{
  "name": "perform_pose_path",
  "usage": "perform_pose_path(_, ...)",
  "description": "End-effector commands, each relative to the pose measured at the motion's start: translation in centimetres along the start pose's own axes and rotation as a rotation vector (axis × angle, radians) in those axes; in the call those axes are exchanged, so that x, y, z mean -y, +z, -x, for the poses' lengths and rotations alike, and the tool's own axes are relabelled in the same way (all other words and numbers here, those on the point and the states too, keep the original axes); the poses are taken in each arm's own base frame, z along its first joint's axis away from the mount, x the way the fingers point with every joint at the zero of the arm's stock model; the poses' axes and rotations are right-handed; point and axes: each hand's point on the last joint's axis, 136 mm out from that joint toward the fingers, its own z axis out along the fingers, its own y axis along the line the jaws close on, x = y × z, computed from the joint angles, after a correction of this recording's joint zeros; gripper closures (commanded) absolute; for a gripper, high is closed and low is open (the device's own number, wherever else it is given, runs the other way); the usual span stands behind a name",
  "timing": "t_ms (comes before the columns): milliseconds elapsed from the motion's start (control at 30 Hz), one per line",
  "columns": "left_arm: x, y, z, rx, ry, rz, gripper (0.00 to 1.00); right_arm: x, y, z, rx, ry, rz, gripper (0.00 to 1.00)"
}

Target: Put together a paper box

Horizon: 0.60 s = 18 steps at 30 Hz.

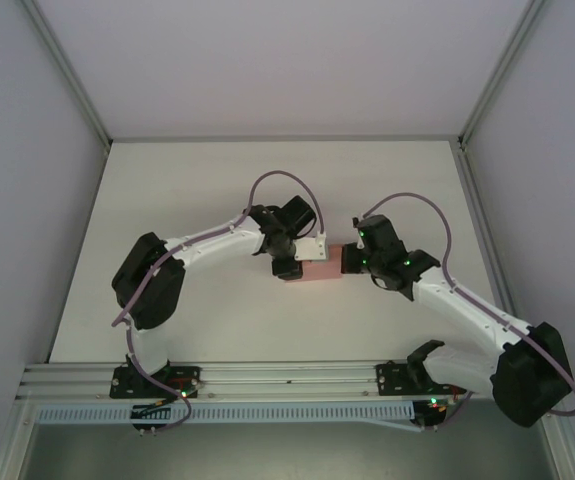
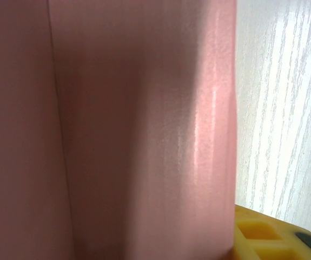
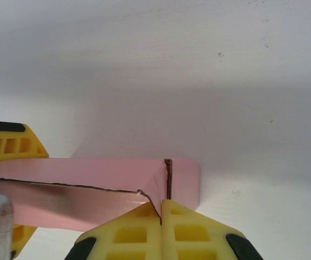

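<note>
While gripped from both ends, sits mid worktop [image 1: 187, 190]: paper box [image 1: 319, 268], pink, flattish, seam not fully closed on the side facing rt wrist cam. Can't tell if resting on the surface or held just off it. Long axis approx left-right in top view, on the line between the two hands.

Left hand [image 1: 290, 264] at box's left end. Yellow fingers [image 3: 9, 143] seen in rt wrist view above and below the pink slab, so judged clamped across its thickness, narrow. In left wrist view, pink wall close to lens, one yellow finger [image 2: 269, 233] at lower right beside it.

Right hand [image 3: 161, 208] at box's right end, fingers pressed together on a raw-edged corner flap, no gap visible.

Neither arm nearer: both in contact, opposite ends.

Judged step: folding/tucking the rt-end flap while left steadies. Next move prob turns on flap lying directly ahead of rt fingertips, fold line across the short axis. Pushing along long axis toward left hand: likely to buckle thin card. Also risk of tear at pinched corner.
</note>
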Motion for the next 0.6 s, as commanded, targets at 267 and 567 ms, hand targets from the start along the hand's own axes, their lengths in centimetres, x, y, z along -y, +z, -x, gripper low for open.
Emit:
perform_pose_path(267, 0.1, 0.0, 1.3, 0.029, 0.022, -0.018, 0.55, 4.0, 2.4, -5.8, -0.125, -0.045, -0.102, 1.0)
perform_pose_path(567, -0.8, -1.0, 1.9, 0.043, 0.009, 0.022, 0.47, 2.3, 1.5, -4.1, -0.126, -0.047, -0.089, 1.0)
